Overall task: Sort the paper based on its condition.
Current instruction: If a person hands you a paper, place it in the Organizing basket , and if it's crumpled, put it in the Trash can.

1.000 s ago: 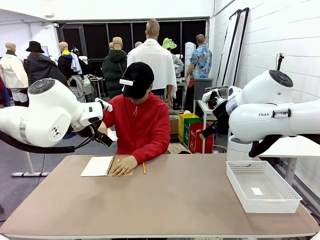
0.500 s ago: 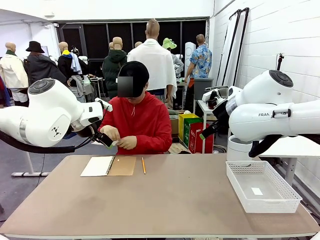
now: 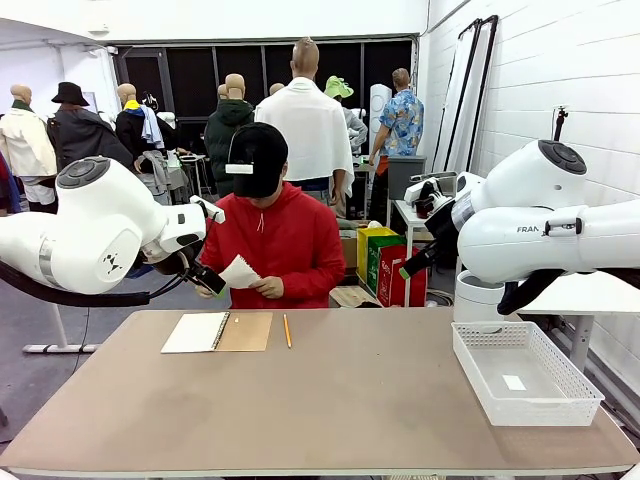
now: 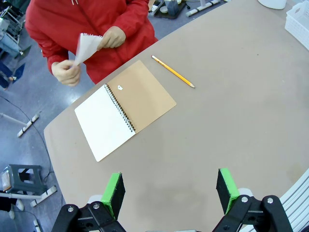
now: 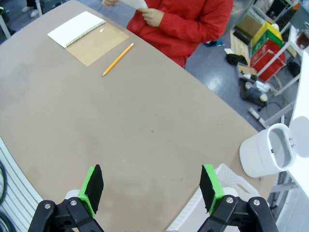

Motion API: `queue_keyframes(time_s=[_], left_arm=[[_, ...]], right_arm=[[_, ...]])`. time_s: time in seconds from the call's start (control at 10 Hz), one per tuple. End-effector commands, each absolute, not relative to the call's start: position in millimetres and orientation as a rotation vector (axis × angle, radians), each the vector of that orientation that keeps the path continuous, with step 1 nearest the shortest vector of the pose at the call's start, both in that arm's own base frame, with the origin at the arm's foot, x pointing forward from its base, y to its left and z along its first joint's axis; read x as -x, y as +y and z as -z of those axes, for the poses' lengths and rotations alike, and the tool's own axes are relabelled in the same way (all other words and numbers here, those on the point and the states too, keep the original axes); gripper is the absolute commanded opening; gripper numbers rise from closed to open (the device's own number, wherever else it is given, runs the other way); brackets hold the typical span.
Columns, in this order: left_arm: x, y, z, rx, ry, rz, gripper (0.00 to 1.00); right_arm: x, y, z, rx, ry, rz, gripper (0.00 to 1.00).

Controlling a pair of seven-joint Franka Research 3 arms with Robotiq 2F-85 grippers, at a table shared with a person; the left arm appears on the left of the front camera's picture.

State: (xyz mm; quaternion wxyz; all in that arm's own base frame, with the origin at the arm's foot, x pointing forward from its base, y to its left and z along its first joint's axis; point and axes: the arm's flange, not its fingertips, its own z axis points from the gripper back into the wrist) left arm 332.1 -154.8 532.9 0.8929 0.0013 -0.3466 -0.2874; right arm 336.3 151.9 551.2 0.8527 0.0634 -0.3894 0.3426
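Observation:
The person in a red top holds one white sheet of paper (image 3: 240, 271) in both hands above the table's far edge; in the left wrist view the paper (image 4: 88, 45) has a ragged top edge. My left gripper (image 3: 205, 280) hangs just left of those hands. In its own view the left gripper (image 4: 170, 191) is open over bare table, with nothing between its green pads (image 4: 114, 192). My right gripper (image 3: 410, 268) is raised at the right, well away from the paper. Seen from its wrist, the right gripper (image 5: 151, 187) is open and holds nothing.
An open spiral notebook (image 3: 215, 332) with a brown cover lies at the far left of the table (image 3: 330, 410), a yellow pencil (image 3: 287, 331) beside it. A white mesh basket (image 3: 525, 373) stands at the right edge with a small white slip inside.
The person took a hand off the notebook, brought both hands to the chest, and now holds up a white sheet. Neither arm has moved.

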Motion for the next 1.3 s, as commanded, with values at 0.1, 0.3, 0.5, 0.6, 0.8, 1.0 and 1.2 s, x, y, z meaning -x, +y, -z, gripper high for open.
queue_keyframes(time_s=[0.1, 0.3, 0.5, 0.6, 0.8, 1.0, 1.2], left_arm=[[-331.8, -154.6, -533.2, -0.004, -0.718, 0.596, 1.0], [-331.8, -154.6, -533.2, -0.004, -0.718, 0.596, 1.0], [-331.8, -154.6, -533.2, -0.004, -0.718, 0.596, 1.0], [-331.8, -154.6, -533.2, -0.004, -0.718, 0.596, 1.0], [-331.8, -154.6, -533.2, -0.004, -0.718, 0.596, 1.0], [-331.8, -154.6, -533.2, -0.004, -0.718, 0.596, 1.0], [-331.8, -154.6, -533.2, -0.004, -0.718, 0.596, 1.0]], right_arm=[[-336.2, 151.0, -550.5, -0.137, -0.816, -0.72, 1.0], [-336.2, 151.0, -550.5, -0.137, -0.816, -0.72, 1.0], [-336.2, 151.0, -550.5, -0.137, -0.816, -0.72, 1.0], [-336.2, 151.0, -550.5, -0.137, -0.816, -0.72, 1.0], [-336.2, 151.0, -550.5, -0.137, -0.816, -0.72, 1.0], [-336.2, 151.0, -550.5, -0.137, -0.816, -0.72, 1.0], [-336.2, 151.0, -550.5, -0.137, -0.816, -0.72, 1.0]])
